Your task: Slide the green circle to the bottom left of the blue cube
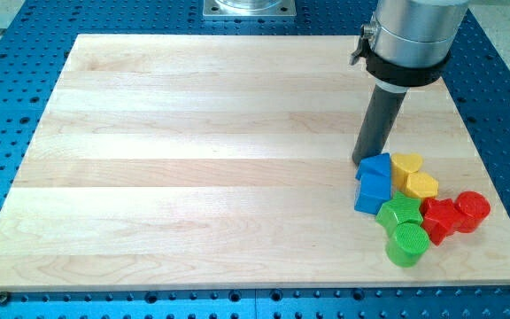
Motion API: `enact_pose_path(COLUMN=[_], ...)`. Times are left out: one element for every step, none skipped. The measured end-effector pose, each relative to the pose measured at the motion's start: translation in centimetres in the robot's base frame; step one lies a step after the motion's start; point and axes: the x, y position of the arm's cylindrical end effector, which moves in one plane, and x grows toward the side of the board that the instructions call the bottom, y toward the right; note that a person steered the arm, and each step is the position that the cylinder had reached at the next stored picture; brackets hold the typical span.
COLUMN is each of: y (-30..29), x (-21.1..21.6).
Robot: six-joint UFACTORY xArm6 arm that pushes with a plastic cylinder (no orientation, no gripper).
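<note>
The green circle (pixel 407 244) lies near the board's bottom right, at the lower end of a tight cluster of blocks. The blue cube (pixel 373 193) sits up and to the left of it, with a blue pointed block (pixel 374 166) touching its top side. A second green block (pixel 399 213), many-sided, lies between the cube and the circle. My tip (pixel 362 160) rests on the board just left of the blue pointed block, above the blue cube and well above the green circle.
Two yellow blocks (pixel 406 165) (pixel 421 185) sit right of the blue ones. A red star-like block (pixel 439 218) and a red cylinder (pixel 472 211) lie at the cluster's right. The wooden board (pixel 202 159) rests on a blue perforated table; its right edge is close to the cluster.
</note>
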Motion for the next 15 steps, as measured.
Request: enact_pose_path(y=[0.0,-0.1,-0.6,-1.5,2.1,10.6,16.8,19.7,13.5,5.0,-1.0,-1.1,-0.9,-0.9,1.0], x=[0.0,-0.2,-0.3,-3.9,-9.3,-5.1,4.3,5.3,11.3,15.2,15.6,14.1,12.8,15.5,14.6])
